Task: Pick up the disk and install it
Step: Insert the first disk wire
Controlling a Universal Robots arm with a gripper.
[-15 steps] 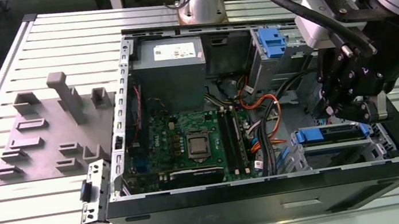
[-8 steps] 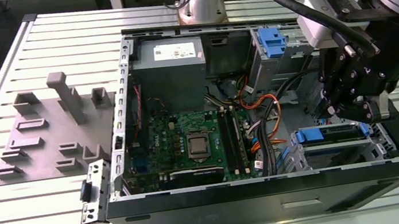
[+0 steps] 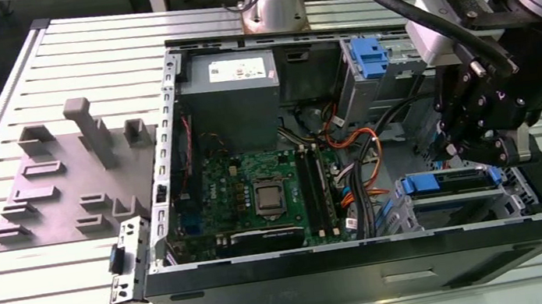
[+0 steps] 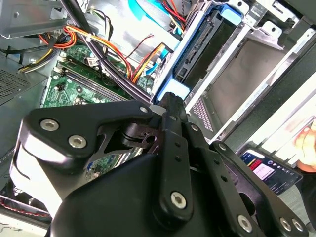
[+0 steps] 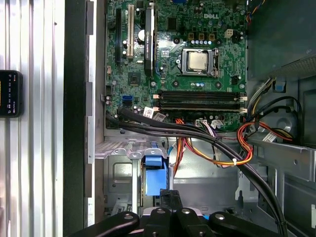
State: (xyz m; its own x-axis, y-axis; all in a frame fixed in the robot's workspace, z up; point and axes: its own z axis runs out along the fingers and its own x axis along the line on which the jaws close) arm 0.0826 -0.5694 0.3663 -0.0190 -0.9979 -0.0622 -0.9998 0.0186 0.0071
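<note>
I see my gripper (image 3: 483,151) hanging over the open computer case (image 3: 266,278), right above the drive bay where the disk (image 3: 450,179) sits with its blue rails. The claw is together.

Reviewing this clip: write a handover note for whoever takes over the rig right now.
Pincer: just over the case, at the blue end of the disk. It is shut.
Disk: in the drive cage at the near corner of the case, on the exterior view's right.
Done: the disk is off the table and in the cage.
Left: full seating cannot be confirmed, but the pincer is clear of the disk.
</note>
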